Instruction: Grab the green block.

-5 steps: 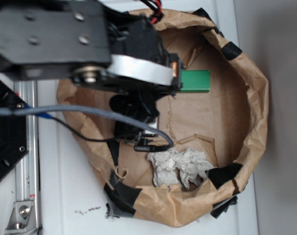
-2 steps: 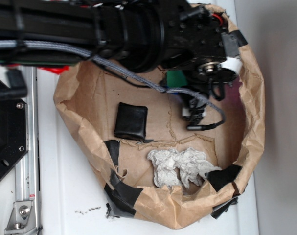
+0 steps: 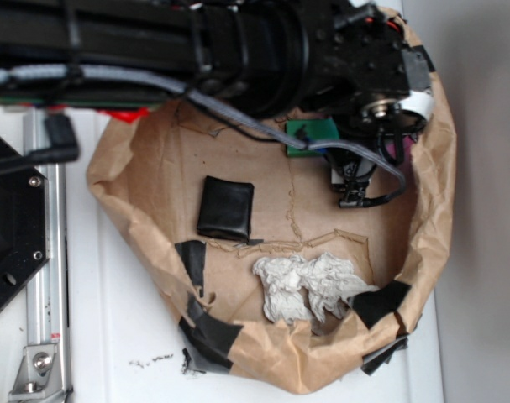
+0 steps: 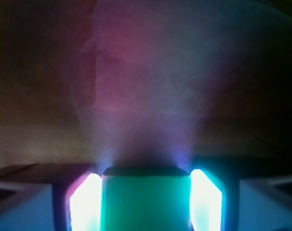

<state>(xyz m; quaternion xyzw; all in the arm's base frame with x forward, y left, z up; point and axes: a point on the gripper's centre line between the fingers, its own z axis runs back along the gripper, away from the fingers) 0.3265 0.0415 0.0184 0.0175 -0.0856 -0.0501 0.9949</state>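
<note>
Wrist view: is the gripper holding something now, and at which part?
The green block sits between the two fingers, one at each side face. Whether they press it already cannot be told; glowing pads show beside it.

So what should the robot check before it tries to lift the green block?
1. Green block sits between the pincer fingers: ok, the wrist view shows it centered between two glowing pads.
2. Pads pressing on the block: cannot tell, bright pads show on each side.
3. Arm is over the block: ok, only part of it shows under the arm.
4. Black pouch out of the way: ok, it lies apart, to one side.
5. Crumpled paper out of the way: ok, it lies near the paper wall.
</note>
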